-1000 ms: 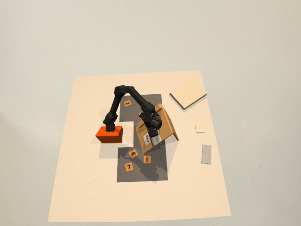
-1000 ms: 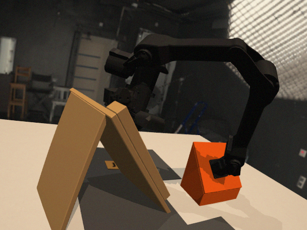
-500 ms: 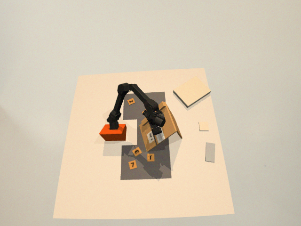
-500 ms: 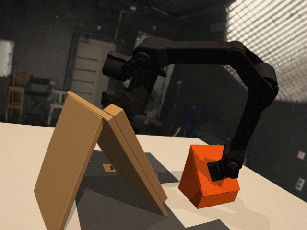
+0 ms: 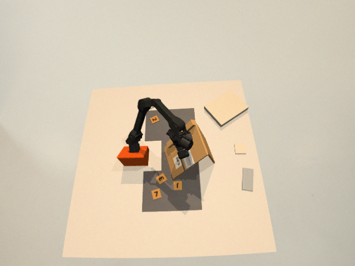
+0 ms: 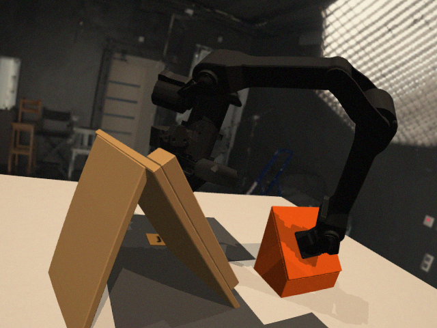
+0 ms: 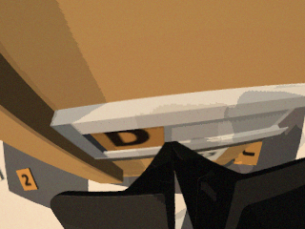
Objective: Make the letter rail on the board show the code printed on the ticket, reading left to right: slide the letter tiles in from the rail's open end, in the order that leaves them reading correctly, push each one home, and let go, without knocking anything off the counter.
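Note:
The brown board (image 5: 200, 143) (image 6: 95, 212) (image 7: 191, 52) stands as a tent, with the pale rail (image 5: 189, 160) (image 7: 157, 109) on its slanted face. One orange tile (image 7: 158, 135), its letter looking like D or B, sits in the rail's left part in the wrist view. My gripper (image 5: 183, 155) (image 7: 171, 147) is shut and empty, its tips at that tile's right edge; contact is unclear. The ticket (image 5: 176, 162) is below the rail, partly hidden and unreadable. Loose tiles are a 2 (image 5: 154, 119) (image 7: 27, 179), a 3 (image 5: 161, 178), a J (image 5: 177, 185) (image 6: 155, 239) (image 7: 249, 154) and a 7 (image 5: 156, 194).
The orange base block (image 5: 133, 155) (image 6: 303, 257) carries the arm. Dark mats (image 5: 172, 203) lie under the loose tiles. A large pale slab (image 5: 226, 107), a small pale square (image 5: 239, 148) and a grey strip (image 5: 247, 179) lie on the counter's right side in the top view.

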You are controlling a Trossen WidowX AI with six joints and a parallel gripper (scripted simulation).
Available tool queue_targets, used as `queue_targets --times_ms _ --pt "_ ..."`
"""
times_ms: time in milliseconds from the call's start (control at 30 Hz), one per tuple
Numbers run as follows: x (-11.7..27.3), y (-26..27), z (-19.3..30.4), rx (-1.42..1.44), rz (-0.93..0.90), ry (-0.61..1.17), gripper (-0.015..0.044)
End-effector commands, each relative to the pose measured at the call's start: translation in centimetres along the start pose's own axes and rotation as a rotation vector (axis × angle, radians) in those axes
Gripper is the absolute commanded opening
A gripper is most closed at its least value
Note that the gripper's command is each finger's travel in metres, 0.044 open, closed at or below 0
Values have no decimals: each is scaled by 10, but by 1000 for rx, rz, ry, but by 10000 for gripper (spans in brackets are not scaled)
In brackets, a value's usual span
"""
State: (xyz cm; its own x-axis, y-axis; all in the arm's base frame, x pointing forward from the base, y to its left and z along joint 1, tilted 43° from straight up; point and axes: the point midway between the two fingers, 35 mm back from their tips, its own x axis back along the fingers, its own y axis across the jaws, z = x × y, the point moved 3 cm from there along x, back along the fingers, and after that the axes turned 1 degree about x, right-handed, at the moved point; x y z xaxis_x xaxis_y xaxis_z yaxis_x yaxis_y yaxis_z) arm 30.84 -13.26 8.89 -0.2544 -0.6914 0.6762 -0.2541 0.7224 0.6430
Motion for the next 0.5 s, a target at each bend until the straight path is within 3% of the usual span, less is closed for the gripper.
queue_targets --times_ms 0,367,467 --pt "5 0 4 1 2 1 0" --pt "15 -1 13 1 2 1 0" --pt "25 -1 15 120 10 -31 79"
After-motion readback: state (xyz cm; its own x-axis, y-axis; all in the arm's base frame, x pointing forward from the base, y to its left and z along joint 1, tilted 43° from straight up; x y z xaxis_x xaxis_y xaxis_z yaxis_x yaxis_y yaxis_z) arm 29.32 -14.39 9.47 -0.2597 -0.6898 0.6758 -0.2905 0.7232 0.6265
